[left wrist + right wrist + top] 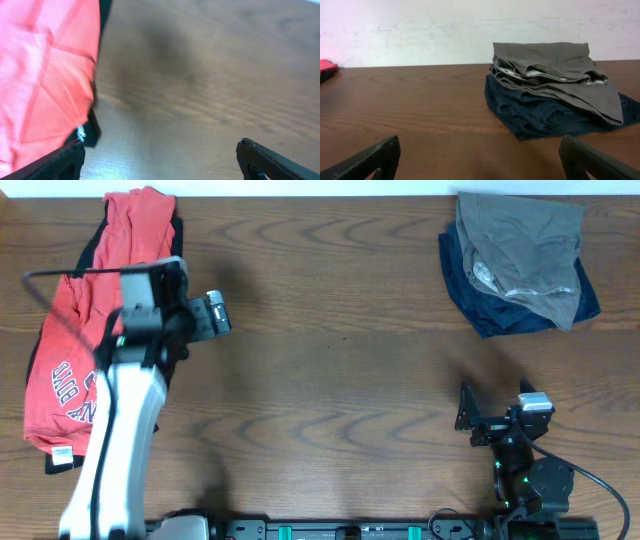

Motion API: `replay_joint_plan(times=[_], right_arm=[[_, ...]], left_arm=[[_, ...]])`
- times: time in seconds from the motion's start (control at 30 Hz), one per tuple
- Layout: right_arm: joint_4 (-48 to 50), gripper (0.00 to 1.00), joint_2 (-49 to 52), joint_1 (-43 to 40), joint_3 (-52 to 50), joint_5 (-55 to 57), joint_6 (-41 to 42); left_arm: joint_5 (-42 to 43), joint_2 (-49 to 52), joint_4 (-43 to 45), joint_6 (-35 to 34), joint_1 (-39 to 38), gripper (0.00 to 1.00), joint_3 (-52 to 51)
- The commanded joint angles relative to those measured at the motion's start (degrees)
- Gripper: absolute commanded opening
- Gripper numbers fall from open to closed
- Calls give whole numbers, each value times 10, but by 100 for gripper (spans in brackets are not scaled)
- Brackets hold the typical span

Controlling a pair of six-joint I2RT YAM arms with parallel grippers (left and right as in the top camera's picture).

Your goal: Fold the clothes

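Dark brown wood-grain bench (pixel 340 330): flat top, wavy grain lines running side to side across the overhead view. It fills nearly the whole frame.

Narrow pale strip (pixel 300 186) along the bench's far edge, at the top of the overhead view.

Left wrist view: bench surface blurred. Soft dark shadow patch (pixel 165 50) in the upper middle, with a lighter glare band below it.

Right wrist view: bench runs back to a plain white, faintly mottled wall (pixel 420 30), which meets the bench's far edge.

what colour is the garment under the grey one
It's a dark navy blue garment, best seen in the right wrist view.
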Motion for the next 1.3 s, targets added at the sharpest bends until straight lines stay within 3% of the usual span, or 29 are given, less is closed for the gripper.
replay_joint_plan(times=[0.0,0.27,0.5,0.8,1.27], right_arm=[[2,99,-6,9,-5,4,-9],[2,99,-6,9,-5,4,-9],[2,99,-6,9,-5,3,-9],[2,99,-6,9,-5,4,-9],[2,99,-6,9,-5,4,-9]], left_arm=[[-1,-80,15,36,-1,98,-50],[14,-335,143,104,-1,98,-240],[13,-520,210,104,-1,98,-410],[15,-673,350,83,-1,98,-602],[13,-760,252,82,-3,98,-612]])
